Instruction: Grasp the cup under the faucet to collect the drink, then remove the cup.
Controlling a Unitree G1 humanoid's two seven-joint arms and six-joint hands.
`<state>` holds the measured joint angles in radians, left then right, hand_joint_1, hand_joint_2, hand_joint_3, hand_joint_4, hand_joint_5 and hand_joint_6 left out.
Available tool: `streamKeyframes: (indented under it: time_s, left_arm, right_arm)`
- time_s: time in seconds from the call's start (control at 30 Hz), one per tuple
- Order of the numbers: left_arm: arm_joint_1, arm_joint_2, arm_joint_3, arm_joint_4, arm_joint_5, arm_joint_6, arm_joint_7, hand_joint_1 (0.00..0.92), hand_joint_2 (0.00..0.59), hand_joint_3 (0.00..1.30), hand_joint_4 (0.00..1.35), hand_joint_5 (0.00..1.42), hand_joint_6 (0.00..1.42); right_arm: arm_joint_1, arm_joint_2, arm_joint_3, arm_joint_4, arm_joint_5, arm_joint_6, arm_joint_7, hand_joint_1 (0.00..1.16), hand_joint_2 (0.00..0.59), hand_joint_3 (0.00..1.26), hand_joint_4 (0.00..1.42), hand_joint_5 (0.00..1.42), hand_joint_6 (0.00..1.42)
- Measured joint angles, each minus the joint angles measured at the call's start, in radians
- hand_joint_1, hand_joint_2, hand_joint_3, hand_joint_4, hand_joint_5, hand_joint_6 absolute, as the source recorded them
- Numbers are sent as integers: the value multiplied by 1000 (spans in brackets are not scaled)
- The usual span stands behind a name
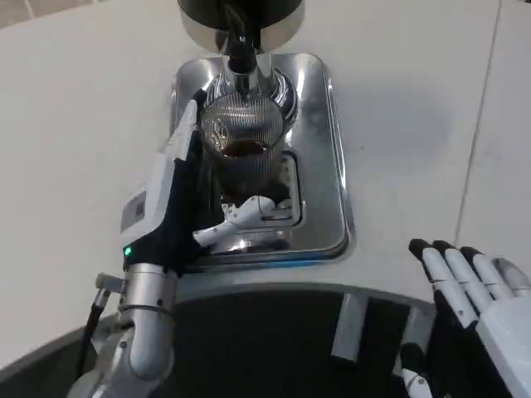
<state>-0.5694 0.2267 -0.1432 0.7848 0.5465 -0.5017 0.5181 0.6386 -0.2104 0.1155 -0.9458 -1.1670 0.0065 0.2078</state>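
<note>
Clearly the left hand is open around the ribbed clear cup, upper centre under the faucet. Part-filled, it is looking slippery and spill-prone; mid-wall seems safest. The right hand is waiting, fingers extended, empty.

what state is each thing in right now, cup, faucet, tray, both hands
cup: upright under the faucet, dark drink inside, partly filled
faucet: spout right above the cup
drip tray: shiny, cup stands on it
left hand: open around the cup
right hand: open, holding nothing, away from the tray
</note>
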Motion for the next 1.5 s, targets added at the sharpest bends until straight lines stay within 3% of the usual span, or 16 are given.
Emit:
streamKeyframes:
  time_s: [0.17,0.6,0.87,0.97,1.13,1.37,1.4,1.5]
  left_arm:
    - [-33,-14,1,49,-22,-16,21,357,41,0,0,135,143]
    - [-78,-43,-7,113,-37,-50,64,405,50,0,0,243,254]
    - [-94,-47,-39,122,-33,-64,63,481,55,23,3,333,409]
    - [-112,-47,-45,135,-30,-61,68,529,66,54,49,412,559]
    - [-144,-50,-68,152,-22,-23,82,568,74,235,277,628,854]
    - [-172,-92,-87,153,-22,38,130,599,72,754,844,1103,1347]
    - [-172,-98,-87,153,-24,42,137,636,81,854,929,1194,1409]
    - [-164,-137,-73,148,-42,45,174,714,87,1043,1090,1327,1424]
  right_arm:
    - [1,1,-22,10,4,-33,-10,396,586,0,0,0,0]
    - [-9,-24,-128,20,108,-65,10,393,576,0,0,0,0]
    - [-51,-21,-131,45,122,-63,36,388,568,0,0,0,0]
    - [-65,-17,-131,48,128,-56,53,378,551,0,0,0,0]
    - [-87,-5,-133,47,134,-36,82,372,549,0,0,0,0]
    - [-119,9,-139,32,137,-5,129,320,533,0,0,0,0]
    - [-119,11,-140,31,137,-3,132,319,532,0,0,0,0]
    - [-119,23,-139,18,127,9,149,315,530,0,0,0,1]
